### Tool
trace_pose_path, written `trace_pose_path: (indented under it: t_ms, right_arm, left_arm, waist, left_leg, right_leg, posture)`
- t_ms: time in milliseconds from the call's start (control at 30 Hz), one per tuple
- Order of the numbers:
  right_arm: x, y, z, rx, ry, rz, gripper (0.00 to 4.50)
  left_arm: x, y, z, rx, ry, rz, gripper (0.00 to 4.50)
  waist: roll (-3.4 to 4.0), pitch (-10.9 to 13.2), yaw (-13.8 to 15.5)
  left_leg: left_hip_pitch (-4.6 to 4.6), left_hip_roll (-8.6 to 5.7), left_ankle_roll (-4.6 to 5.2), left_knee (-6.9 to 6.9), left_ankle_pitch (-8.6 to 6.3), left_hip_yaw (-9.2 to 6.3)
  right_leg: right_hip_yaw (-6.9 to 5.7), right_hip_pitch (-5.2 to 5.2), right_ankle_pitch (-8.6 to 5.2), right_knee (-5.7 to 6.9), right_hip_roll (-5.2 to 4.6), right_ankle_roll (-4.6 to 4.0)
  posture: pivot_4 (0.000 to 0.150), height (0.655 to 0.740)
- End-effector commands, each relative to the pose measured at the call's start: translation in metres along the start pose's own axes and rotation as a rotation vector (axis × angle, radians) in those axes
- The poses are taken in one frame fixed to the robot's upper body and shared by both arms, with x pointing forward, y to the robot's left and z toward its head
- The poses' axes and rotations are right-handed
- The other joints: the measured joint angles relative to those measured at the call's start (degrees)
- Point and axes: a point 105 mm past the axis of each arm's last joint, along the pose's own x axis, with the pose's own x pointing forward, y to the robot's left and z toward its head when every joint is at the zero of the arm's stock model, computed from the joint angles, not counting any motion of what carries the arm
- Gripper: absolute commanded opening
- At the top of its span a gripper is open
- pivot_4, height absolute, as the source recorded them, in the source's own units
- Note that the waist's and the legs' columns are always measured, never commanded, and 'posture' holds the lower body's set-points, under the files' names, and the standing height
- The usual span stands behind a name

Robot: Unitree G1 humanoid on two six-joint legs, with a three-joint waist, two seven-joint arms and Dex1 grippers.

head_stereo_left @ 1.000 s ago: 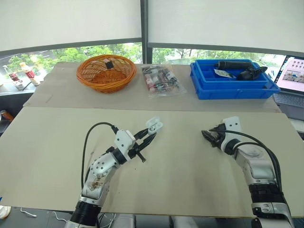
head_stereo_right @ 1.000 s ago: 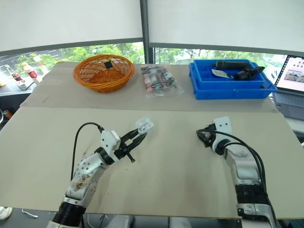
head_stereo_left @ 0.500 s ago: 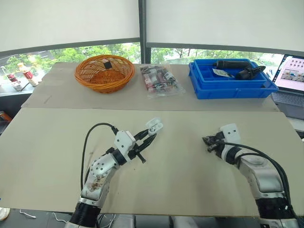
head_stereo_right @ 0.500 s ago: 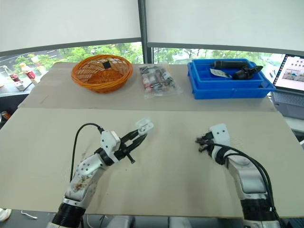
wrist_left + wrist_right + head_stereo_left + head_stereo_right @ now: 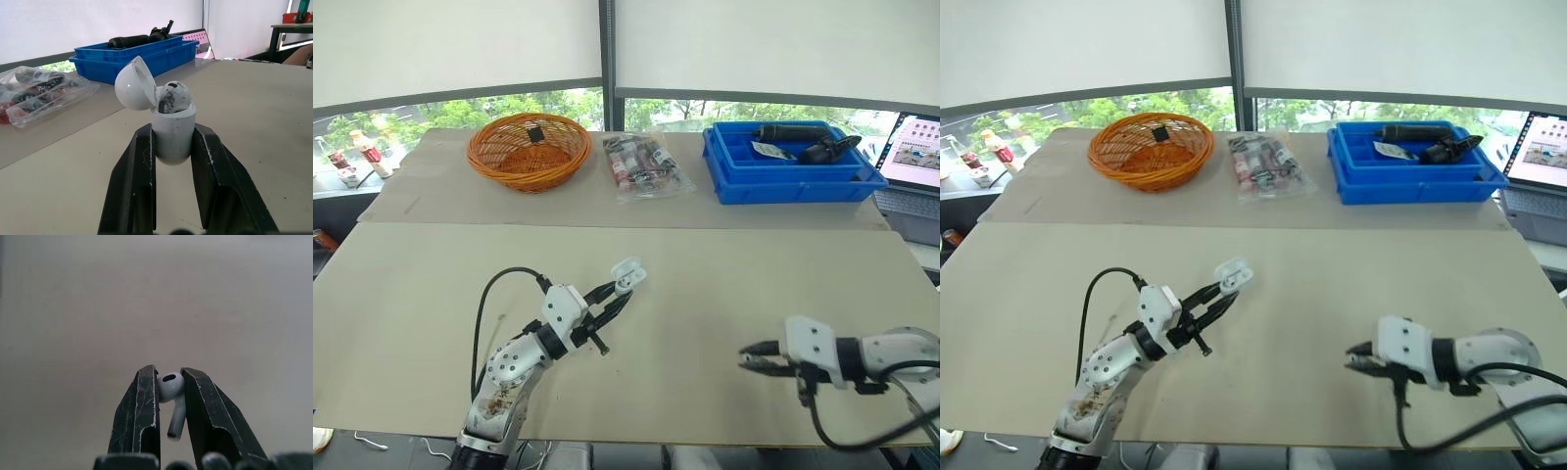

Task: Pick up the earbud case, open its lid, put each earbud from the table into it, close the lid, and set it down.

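Left hand [image 5: 615, 302] clamps the open earbud case [image 5: 172, 134] (one bud [image 5: 172, 96] seated); right hand [image 5: 751, 359] pinches the other earbud [image 5: 172, 387]. I'll align it stem-down over the case's empty side.

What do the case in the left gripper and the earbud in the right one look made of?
The earbud case looks like hard white plastic, smooth and slightly glossy, with soft highlights on its open domed lid. The loose earbud is likely the same glossy white plastic, with a dark oval vent.
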Motion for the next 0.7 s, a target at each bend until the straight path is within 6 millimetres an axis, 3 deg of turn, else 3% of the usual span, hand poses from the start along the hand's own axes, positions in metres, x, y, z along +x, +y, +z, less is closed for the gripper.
trace_pose_path:
  t_ms: [33,267,700]
  right_arm:
    - [-0.011,0.009,-0.002,-0.064,0.022,0.065,0.36]
    - [-0.019,0.021,-0.035,-0.065,0.127,0.148,0.36]
    - [-0.014,0.008,-0.041,-0.036,0.149,0.164,0.36]
  left_arm:
    - [-0.001,-0.004,0.015,0.011,-0.042,-0.013,0.50]
    - [-0.005,-0.005,0.018,0.016,-0.036,-0.019,0.50]
    - [-0.005,-0.005,0.019,0.015,-0.024,-0.022,0.50]
  waist:
    - [0.00,0.0,0.2]
    - [-0.01,0.0,0.4]
    - [-0.01,0.0,0.9]
  left_leg:
    - [0.00,0.00,0.00,0.00,0.00,0.00]
    - [0.04,0.00,0.00,0.00,0.00,0.01]
    - [0.06,0.00,0.00,0.00,0.00,0.02]
  right_leg:
    - [0.00,0.01,0.00,0.00,0.00,0.00]
    - [0.02,0.02,0.01,0.01,0.00,-0.01]
    - [0.02,0.04,0.01,0.01,0.00,-0.02]
  posture:
    - [0.150,0.7303]
    - [0.150,0.7303]
    - [0.150,0.7303]
